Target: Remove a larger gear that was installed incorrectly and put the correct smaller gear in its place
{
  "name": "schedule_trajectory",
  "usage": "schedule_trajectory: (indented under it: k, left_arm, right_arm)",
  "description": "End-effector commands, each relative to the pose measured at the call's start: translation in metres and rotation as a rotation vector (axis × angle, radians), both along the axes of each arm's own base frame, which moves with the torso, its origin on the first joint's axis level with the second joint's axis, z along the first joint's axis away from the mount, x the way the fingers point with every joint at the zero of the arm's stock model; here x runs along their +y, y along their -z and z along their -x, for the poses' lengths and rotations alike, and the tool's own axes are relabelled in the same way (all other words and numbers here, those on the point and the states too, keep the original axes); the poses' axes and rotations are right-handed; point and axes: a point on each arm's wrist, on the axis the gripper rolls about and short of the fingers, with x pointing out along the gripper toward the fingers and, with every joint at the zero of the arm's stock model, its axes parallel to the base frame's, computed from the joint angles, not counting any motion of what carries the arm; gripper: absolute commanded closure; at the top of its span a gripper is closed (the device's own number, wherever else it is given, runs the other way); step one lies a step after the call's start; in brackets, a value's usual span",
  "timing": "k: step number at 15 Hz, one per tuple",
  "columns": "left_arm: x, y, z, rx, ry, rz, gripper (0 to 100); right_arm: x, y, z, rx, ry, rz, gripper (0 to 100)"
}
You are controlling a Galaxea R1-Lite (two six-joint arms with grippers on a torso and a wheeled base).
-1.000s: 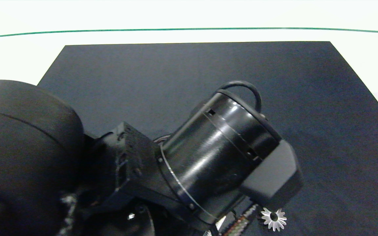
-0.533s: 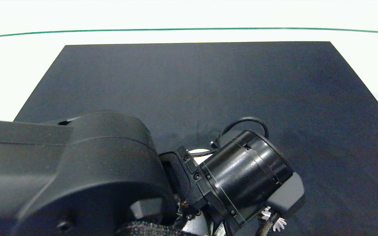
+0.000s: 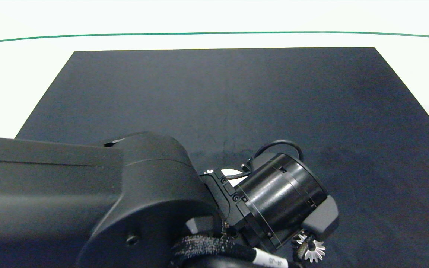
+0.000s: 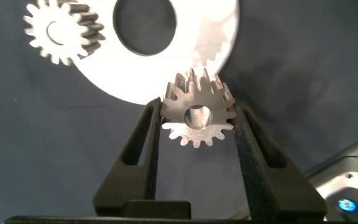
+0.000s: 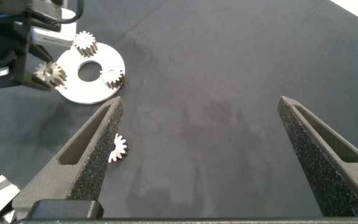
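Left fingers (image 4: pixel 143 143): closed on the smaller gear (image 4: pixel 197 115), one pad on each side of its toothed rim.
Smaller gear: held level in the left gripper (image 4: pixel 197 104), central hole facing the wrist camera, short stubby teeth visible all round. It sits over the near rim of the white disc (image 4: pixel 210 37). Can't tell if it touches the disc.
White disc: flat on the dark mat (image 3: pixel 237 93), with a large round hole in the middle.
Gears on disc: one small toothed gear (image 4: pixel 61 31) stands near the rim, on the far side of the hole from the held gear. The right wrist view shows a second small gear (image 5: pixel 112 76) on another part of the rim.
Larger gear (image 5: pixel 117 148): silver, long pointed teeth, lying flat on the mat. It is off the disc and apart from it, with nothing gripping it. In the head view it is at the near edge of the mat, partly hidden under the left wrist.
Left arm (image 3: pixel 88 193): comes in from the left and reaches down over the disc, covering most of it from above.
Right fingers (image 5: pixel 95 149): spread wide, nothing between them.
Right gripper (image 5: pixel 199 102): above bare mat, well apart from the disc and the left gripper; not seen in the head view.
Table (image 3: pixel 13 74): white, with the mat on top.
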Motion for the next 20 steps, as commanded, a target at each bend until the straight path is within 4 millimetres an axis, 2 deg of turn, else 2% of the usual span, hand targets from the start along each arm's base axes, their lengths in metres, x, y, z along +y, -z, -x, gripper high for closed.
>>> schedule_trajectory:
  k: [1,6,9,20]
  left_arm:
    - [0.0032,0.003,-0.0099,0.0,-0.028,-0.016,84]
    - [0.0084,0.0024,-0.0146,-0.002,-0.034,-0.028,84]
    - [0.0057,0.0024,-0.0076,-0.002,-0.018,-0.025,84]
    - [0.0013,0.0105,-0.0101,-0.004,-0.035,-0.044,84]
  right_arm:
    - [0.0001,0.0002,-0.0001,0.0,0.001,0.004,0]
    - [0.0011,0.001,-0.0011,0.005,0.001,0.01,0]
    - [0.0019,0.0016,-0.0018,0.005,0.0,0.02,0]
    - [0.0012,0.0014,-0.0012,0.002,0.0,0.019,0]
